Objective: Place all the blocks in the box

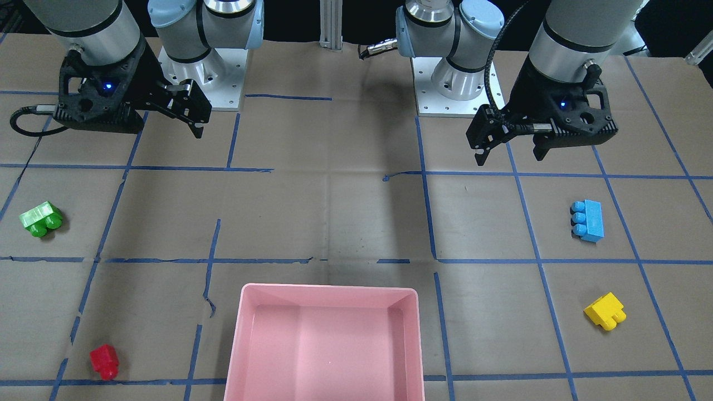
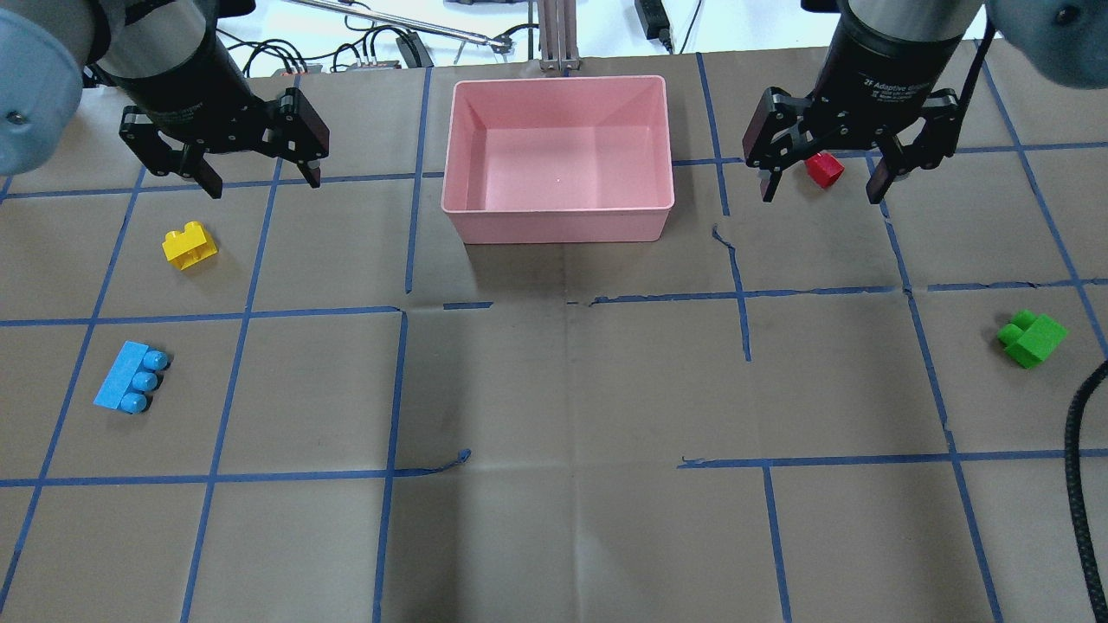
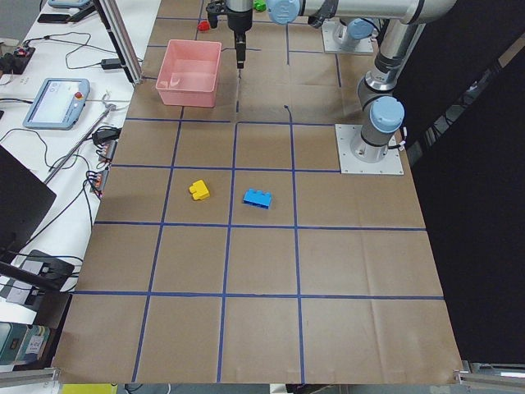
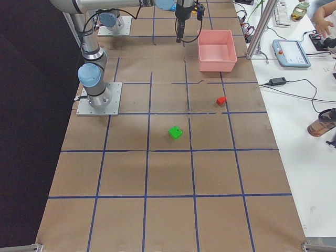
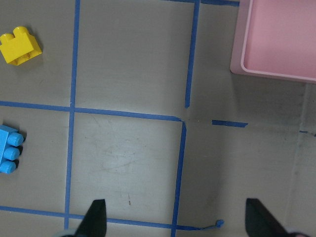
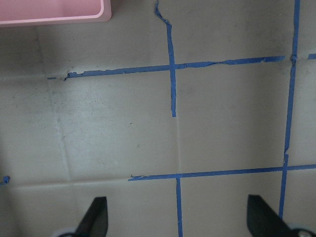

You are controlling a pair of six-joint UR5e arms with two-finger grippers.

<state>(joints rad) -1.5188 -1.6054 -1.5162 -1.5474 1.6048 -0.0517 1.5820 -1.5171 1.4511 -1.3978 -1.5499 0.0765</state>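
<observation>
The pink box (image 2: 558, 227) stands at the table's far middle and is empty; it also shows in the front view (image 1: 328, 289). The yellow block (image 2: 190, 246) and the light-blue block (image 2: 132, 389) lie on the left side. The red block (image 2: 824, 169) and the green block (image 2: 1032, 337) lie on the right side. My left gripper (image 2: 261, 180) is open and empty, high above the table, left of the box. My right gripper (image 2: 822, 192) is open and empty, high above the table, right of the box. The left wrist view shows the yellow block (image 5: 19, 46), the blue block (image 5: 9, 149) and the box's corner (image 5: 276, 59).
Blue tape lines form a grid on the brown table cover. The two arm bases (image 1: 200, 83) (image 1: 457, 83) stand at the robot's edge. A black cable (image 2: 1082, 484) hangs at the right. Cables and a teach pendant (image 3: 56, 98) lie beyond the far edge.
</observation>
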